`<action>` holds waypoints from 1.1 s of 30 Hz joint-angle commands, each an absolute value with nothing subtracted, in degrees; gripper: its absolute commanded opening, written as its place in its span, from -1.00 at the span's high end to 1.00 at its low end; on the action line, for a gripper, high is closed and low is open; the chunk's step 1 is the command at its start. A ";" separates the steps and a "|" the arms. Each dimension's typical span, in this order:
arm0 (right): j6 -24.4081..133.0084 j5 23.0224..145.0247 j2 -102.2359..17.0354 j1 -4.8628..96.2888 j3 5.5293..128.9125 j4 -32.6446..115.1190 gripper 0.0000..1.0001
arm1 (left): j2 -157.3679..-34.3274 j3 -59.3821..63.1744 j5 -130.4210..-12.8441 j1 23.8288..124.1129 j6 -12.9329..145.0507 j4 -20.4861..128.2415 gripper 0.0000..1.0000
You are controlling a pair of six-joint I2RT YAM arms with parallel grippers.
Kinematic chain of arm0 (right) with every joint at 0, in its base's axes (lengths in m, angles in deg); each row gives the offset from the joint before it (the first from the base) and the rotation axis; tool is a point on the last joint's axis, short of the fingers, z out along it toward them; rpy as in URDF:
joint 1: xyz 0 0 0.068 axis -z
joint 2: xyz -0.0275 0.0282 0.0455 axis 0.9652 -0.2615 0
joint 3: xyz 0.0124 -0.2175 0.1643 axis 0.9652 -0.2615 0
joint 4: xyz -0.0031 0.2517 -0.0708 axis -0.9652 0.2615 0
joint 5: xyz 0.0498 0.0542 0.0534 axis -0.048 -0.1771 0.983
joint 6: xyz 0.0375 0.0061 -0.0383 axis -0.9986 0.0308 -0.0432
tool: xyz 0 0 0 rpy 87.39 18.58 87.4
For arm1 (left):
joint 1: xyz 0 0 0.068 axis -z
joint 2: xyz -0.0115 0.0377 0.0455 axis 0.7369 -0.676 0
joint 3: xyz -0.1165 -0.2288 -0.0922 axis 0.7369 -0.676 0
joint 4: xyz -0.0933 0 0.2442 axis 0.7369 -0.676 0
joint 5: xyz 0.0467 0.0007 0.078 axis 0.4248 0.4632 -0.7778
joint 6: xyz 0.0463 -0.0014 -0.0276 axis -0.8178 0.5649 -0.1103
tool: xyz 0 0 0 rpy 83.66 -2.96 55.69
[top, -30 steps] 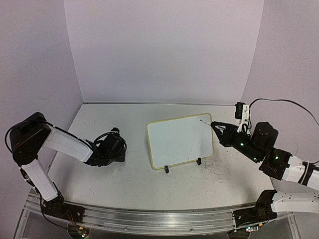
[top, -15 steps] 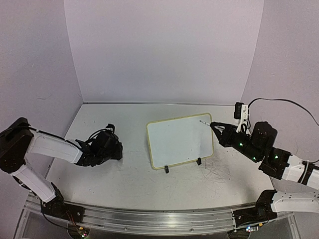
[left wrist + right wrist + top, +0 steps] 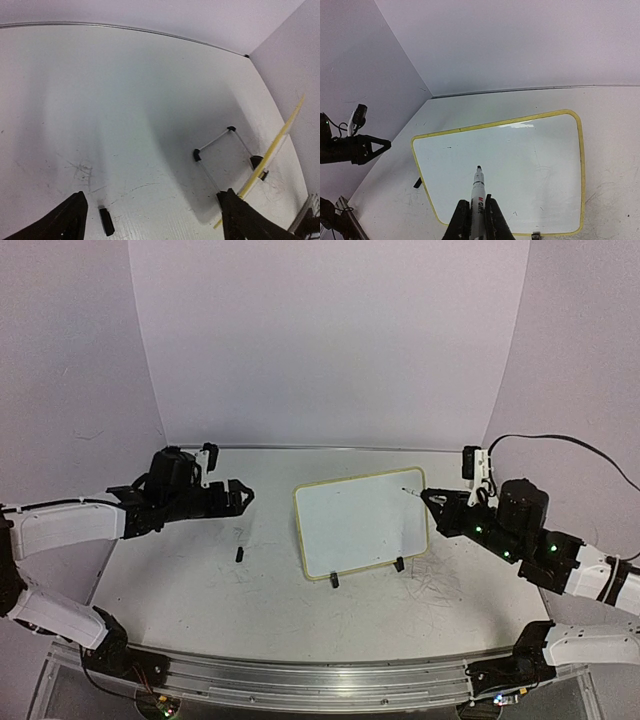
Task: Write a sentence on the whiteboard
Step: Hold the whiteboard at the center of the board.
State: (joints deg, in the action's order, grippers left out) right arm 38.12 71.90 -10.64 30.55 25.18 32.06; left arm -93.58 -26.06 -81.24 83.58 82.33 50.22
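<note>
Whiteboard by right gripper, pinching marker.

1. The left arm has lifted from low in the left of the frame and now reaches out flatter over the counter.
2. The left gripper has opened: its fingers, closed a second ago, stand wide apart with nothing between them.
3. A small black piece now lies on the counter beneath the gripper.
4. The right arm, holding its marker, has edged slightly leftward.

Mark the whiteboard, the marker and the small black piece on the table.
whiteboard (image 3: 362,523): top external view, centre of its blank face.
marker (image 3: 478,190): right wrist view, white barrel.
small black piece (image 3: 106,221): left wrist view, its middle.
</note>
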 commanded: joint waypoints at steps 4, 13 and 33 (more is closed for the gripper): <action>40.99 70.82 -13.51 30.63 30.19 34.74 1.00 | -98.03 -18.29 -52.12 78.28 76.44 54.06 -0.99; 42.02 75.09 -18.23 30.54 33.72 36.91 1.00 | -108.80 -8.38 -48.53 77.29 75.17 54.80 -0.90; 45.70 77.79 -27.79 30.44 41.89 38.02 1.00 | -114.38 -6.99 -43.01 76.93 72.11 53.93 -0.72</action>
